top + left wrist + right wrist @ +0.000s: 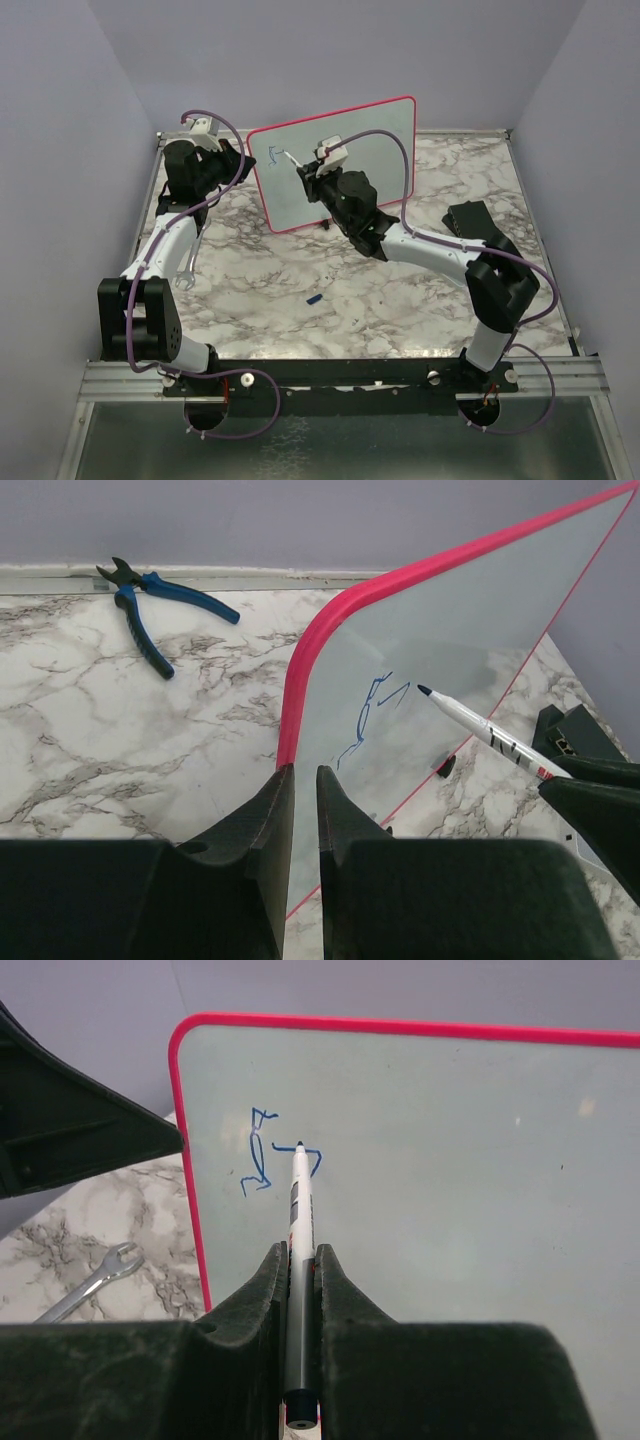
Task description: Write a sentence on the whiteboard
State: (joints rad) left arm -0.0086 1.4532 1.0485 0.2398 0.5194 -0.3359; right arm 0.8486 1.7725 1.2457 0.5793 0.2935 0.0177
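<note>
Just left of whiteboard (275, 195): pliers (150, 610), wrench (95, 1285).

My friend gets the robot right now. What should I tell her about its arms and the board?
Left end effector: shut on the whiteboard, at its left edge.
Right end effector: shut on the marker, tip at the second letter.
Done: the sentence has only a blue S and part of the next letter, at the board's top left.
Left: finish that word, then write all the others.
</note>
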